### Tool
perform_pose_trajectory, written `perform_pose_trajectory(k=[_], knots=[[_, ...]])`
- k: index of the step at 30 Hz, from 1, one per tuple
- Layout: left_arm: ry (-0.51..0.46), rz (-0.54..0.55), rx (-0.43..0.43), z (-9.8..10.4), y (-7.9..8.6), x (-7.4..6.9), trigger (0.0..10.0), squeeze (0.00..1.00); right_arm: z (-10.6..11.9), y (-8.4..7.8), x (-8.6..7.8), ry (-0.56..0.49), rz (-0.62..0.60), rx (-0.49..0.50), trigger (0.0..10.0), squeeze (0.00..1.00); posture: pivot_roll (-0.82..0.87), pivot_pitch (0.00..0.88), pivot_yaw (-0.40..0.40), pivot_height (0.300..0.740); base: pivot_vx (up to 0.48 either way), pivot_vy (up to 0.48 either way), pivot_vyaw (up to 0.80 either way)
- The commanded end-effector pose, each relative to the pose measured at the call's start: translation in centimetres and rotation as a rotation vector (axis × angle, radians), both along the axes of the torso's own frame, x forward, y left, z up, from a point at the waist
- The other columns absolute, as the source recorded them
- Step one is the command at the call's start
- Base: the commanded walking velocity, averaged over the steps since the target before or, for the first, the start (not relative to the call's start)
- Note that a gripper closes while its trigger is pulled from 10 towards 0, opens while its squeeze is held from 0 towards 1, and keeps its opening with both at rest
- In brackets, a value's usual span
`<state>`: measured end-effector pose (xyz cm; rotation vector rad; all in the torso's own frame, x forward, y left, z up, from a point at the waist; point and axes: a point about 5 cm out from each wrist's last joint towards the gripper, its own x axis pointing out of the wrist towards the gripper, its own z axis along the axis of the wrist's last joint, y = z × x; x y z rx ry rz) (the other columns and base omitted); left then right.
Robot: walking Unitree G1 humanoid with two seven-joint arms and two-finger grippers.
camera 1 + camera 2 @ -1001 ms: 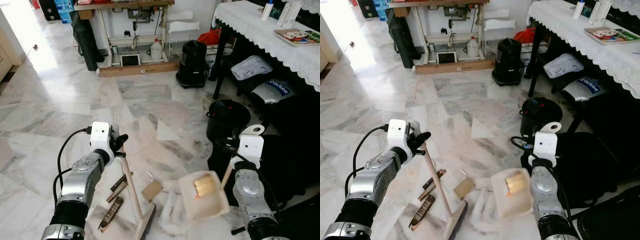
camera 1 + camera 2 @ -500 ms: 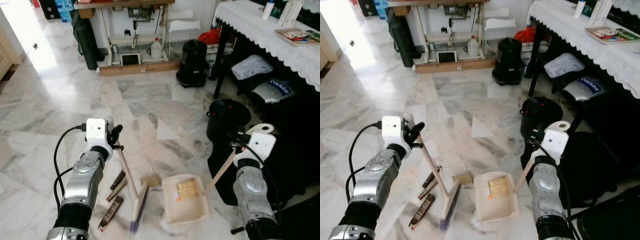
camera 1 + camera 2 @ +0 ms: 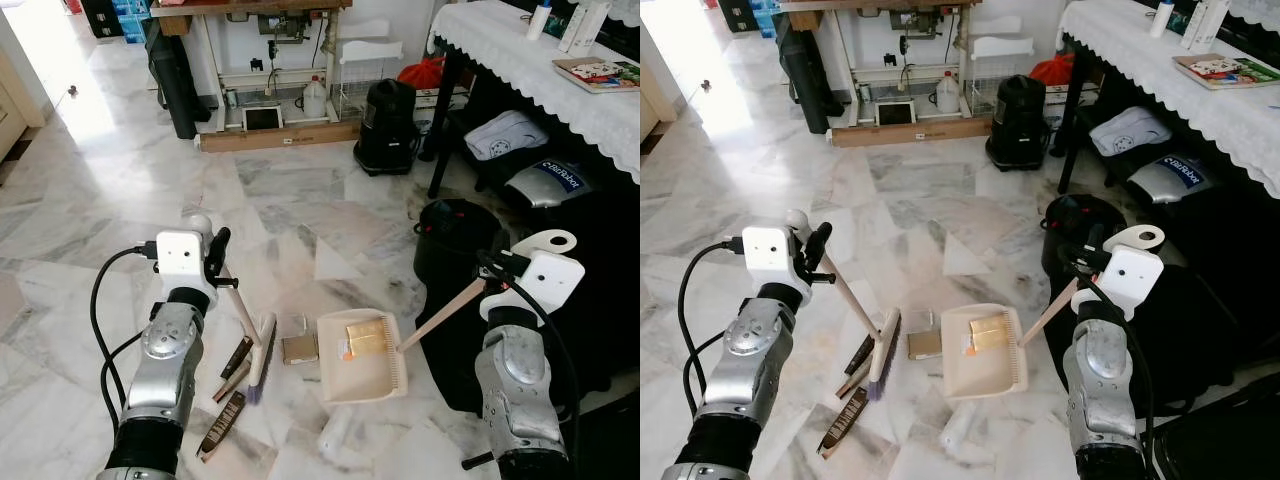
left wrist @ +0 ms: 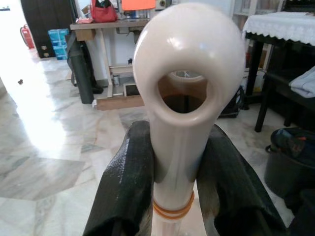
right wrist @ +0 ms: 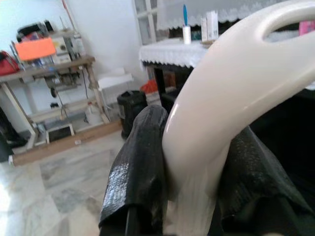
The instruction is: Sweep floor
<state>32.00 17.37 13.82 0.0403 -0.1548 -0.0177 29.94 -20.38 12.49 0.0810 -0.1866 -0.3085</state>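
The broom [image 3: 248, 334] handle's lower length drops out of the left wrist view between the black fingers [image 4: 123, 187], the dustpan [image 3: 362, 355] handle's foot is likewise cut off in the right wrist view, and the small dark scraps [image 3: 222, 426] stay unidentifiable.

The floor [image 3: 120, 190] is pale marble with grey streaks. On it sits a cream dustpan [image 3: 362, 356] with a gold wrapper [image 3: 365, 335] inside. Just beside the pan lies a small brown card [image 3: 299, 348]. The brush [image 3: 262, 345] rests its bristles on the floor next to the card. Two dark strips [image 3: 230, 390] lie near the brush. A black bin [image 3: 455, 235] stands further off
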Motion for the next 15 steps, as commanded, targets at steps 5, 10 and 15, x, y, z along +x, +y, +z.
perform_pose_trajectory(k=[5,10,15], knots=[[-0.102,0.026,0.09,1.1,-0.1,-0.8,10.0,0.0,1.7,0.8,-0.4,-0.061,0.025,-0.021,10.0,0.0,-0.04,0.0,-0.02,0.74,0.0,0.0,0.31],[-0.103,0.036,0.093,0.7,-0.1,-1.1,10.0,0.0,1.8,1.0,-0.7,-0.06,0.024,-0.012,10.0,0.0,-0.04,0.0,-0.02,0.74,0.0,0.0,0.8],[-0.115,0.044,0.099,0.8,-0.3,-1.1,10.0,0.0,1.9,1.4,-1.0,-0.058,0.028,-0.006,10.0,0.0,-0.04,0.0,-0.018,0.74,0.0,0.0,0.8]])
